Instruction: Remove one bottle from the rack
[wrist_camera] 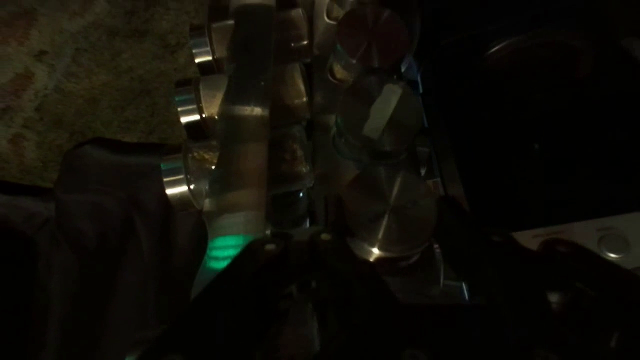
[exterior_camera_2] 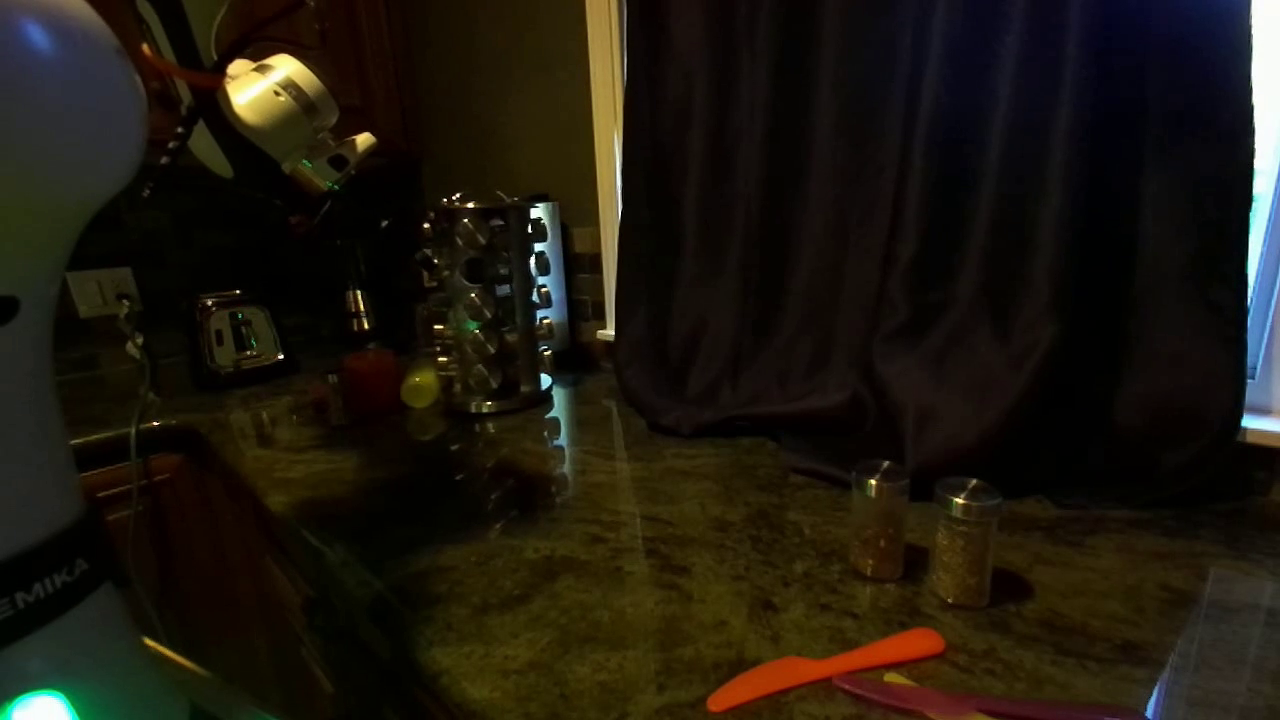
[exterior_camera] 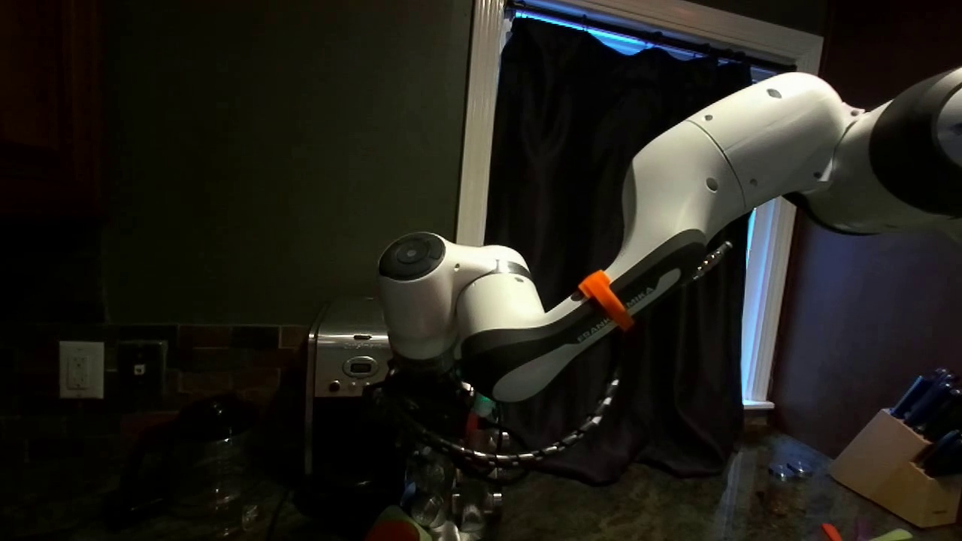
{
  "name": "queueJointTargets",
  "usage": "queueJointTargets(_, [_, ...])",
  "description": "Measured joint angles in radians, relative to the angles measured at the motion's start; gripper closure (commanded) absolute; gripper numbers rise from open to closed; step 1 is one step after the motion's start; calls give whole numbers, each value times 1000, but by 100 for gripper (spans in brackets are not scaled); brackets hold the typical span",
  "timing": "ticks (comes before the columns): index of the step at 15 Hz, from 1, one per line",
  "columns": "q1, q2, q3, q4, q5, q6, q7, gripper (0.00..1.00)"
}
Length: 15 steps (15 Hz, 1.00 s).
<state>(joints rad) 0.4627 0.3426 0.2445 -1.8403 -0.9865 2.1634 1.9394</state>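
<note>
The rack (exterior_camera_2: 515, 300) is a round upright metal stand on the counter, with columns of clear bottles and silver lids. Its lower part shows dimly under the arm as the rack (exterior_camera: 458, 496) in an exterior view. In the wrist view, a bottle with a brushed metal lid (wrist_camera: 390, 200) sits between the dark fingers of my gripper (wrist_camera: 392, 212), which is shut on it. That lid lines up with a column of lids, including one with a pale strip (wrist_camera: 380, 112). Darkness hides how deep the held bottle sits in the rack.
A steel appliance (exterior_camera: 349, 368) stands close by the rack. Two spice jars (exterior_camera_2: 880, 530) stand on the counter (exterior_camera_2: 600, 560), behind an orange plastic knife (exterior_camera_2: 830, 668) and a purple one (exterior_camera_2: 950, 695). A knife block (exterior_camera: 894, 469) and a dark curtain (exterior_camera_2: 900, 220) border the counter.
</note>
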Motion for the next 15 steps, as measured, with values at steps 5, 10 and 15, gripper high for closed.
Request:
queueJointTargets(5, [-18,-13,7,8,122,0,-117,76])
queueJointTargets(10, [-32,-30,8,7,220,4,-247,76])
queueJointTargets(15, [-37,-59,15,-24,291,66,-381,76])
